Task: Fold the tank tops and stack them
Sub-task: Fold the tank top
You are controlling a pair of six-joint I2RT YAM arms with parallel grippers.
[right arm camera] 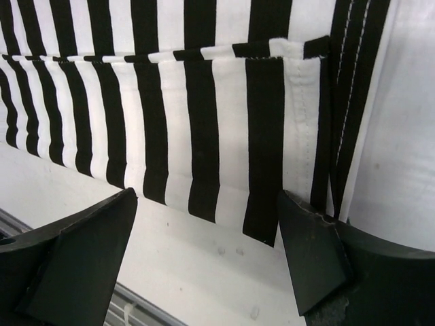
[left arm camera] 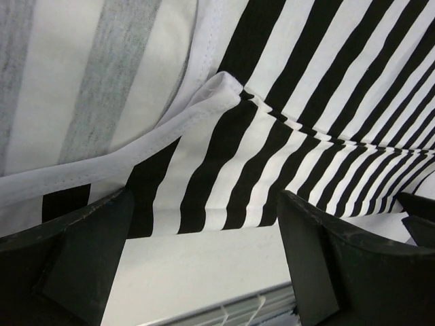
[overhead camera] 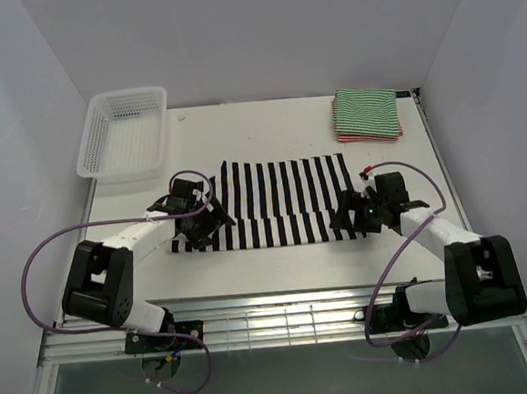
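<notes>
Near-right of the white mesh basket (overhead camera: 91, 147), mid-table, the black-and-white tank top (overhead camera: 282, 200) lies spread flat with its stripes running away from the arms. Far right of the basket, at the back corner, the green-and-white top (overhead camera: 366, 109) sits folded on the red-and-white top (overhead camera: 369, 137). So two look done and one is left.

Left gripper (overhead camera: 204, 224) is down at the end of the spread top nearer the basket, and right gripper (overhead camera: 350, 219) is at the end farther from it. Both have their jaws wide apart and grip nothing. The wrist views show the near hem lying between the fingers, unpinched.

Handling, my read: thin knit, light and fully limp. It should sag and crease between two grip points and hold no shape. It looks doubled along the near side, so a pinch has to catch both layers or the lower one stays behind. The best holds seem to be the stitched hem and binding at the two near corners, since they're thicker and less likely to slip out.

The table (overhead camera: 240, 126) is smooth and white, so the fabric probably slides rather than drags. A slatted rail (overhead camera: 255, 325) runs along the near edge. Plain white walls (overhead camera: 19, 107) close in tight on three sides. Bare table lies between the spread top and the stack.
</notes>
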